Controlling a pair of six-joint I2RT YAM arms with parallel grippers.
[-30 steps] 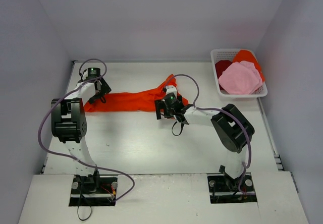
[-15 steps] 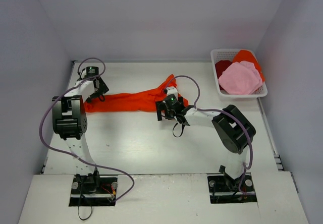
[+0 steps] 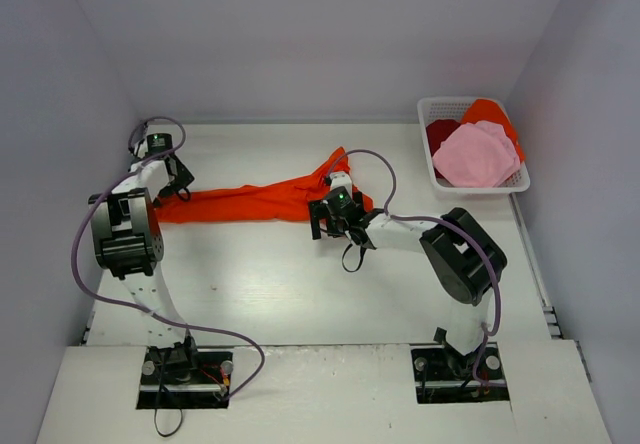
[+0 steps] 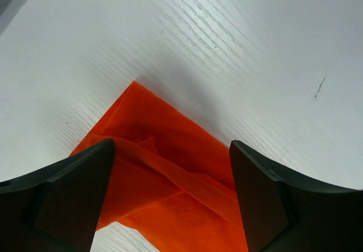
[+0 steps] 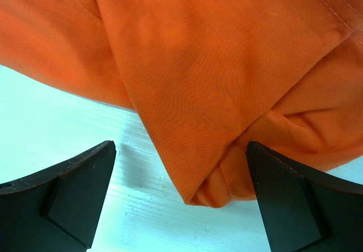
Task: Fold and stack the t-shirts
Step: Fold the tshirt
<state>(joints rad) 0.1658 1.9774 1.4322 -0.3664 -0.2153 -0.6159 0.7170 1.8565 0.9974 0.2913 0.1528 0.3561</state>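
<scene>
- The orange-red shirt lies on the table as a long, bunched band running from the far left to the middle.
- My left gripper sits over the band's left end with its jaws wide apart and nothing held. In the wrist view, a pointed corner of cloth lies between the fingers.
- My right gripper is over the right end, its jaws likewise spread and empty, with a folded lobe of cloth just ahead of it.
- The pink shirt and the dark red shirt sit in the basket at the far right.
- I judge this step to be opening the shirt flat before folding, so the task looks to be at an early stage.
- To do it well, I would lower each gripper until one finger touches the table, pinch only the top edge layer, then draw the two ends apart evenly.
- Grabbing through several layers would likely drag the whole bundle rather than spread it.
</scene>
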